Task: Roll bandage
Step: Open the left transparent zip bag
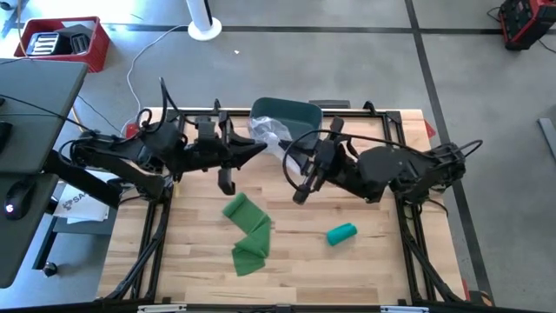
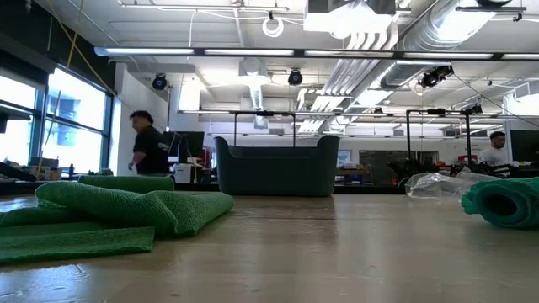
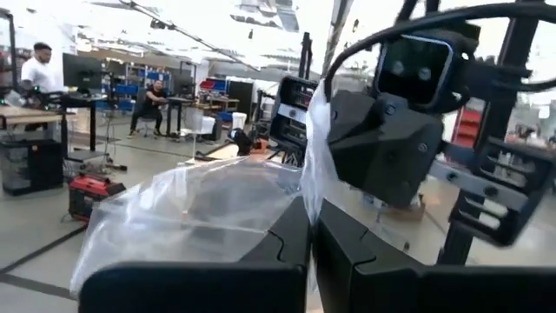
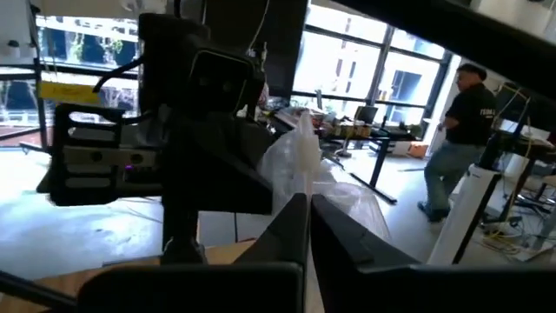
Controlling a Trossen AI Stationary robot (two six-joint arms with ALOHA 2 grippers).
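A green bandage [image 1: 248, 233] lies unrolled and loosely folded on the wooden table [image 1: 365, 269], left of centre; in the low view the bandage [image 2: 109, 210] is near left. A small green roll [image 1: 341, 233] lies to its right, and this roll [image 2: 505, 200] shows at the low view's right edge. Above the table's far middle, a clear plastic bag [image 1: 271, 135] hangs between my two grippers. My left gripper [image 1: 259, 148] and right gripper [image 1: 292, 160] face each other, both shut on the bag and away from the bandage. My left gripper pinches a gathered edge of the clear bag [image 3: 314, 130] between its two shut fingers [image 3: 278, 243], coming about level from the table's left. The film bulges out beside the fingers, held above the table. My right gripper pinches a bunched tip of the clear bag [image 4: 304, 148] between its two shut fingers [image 4: 287, 230], coming about level from the table's right. The film stands out past the fingertips, lifted above the table.
A dark green bin [image 1: 287, 113] stands at the table's far edge behind the bag, and the same bin [image 2: 276, 167] shows mid-picture in the low view. Bare wood lies along the near edge. People stand in the room beyond the table.
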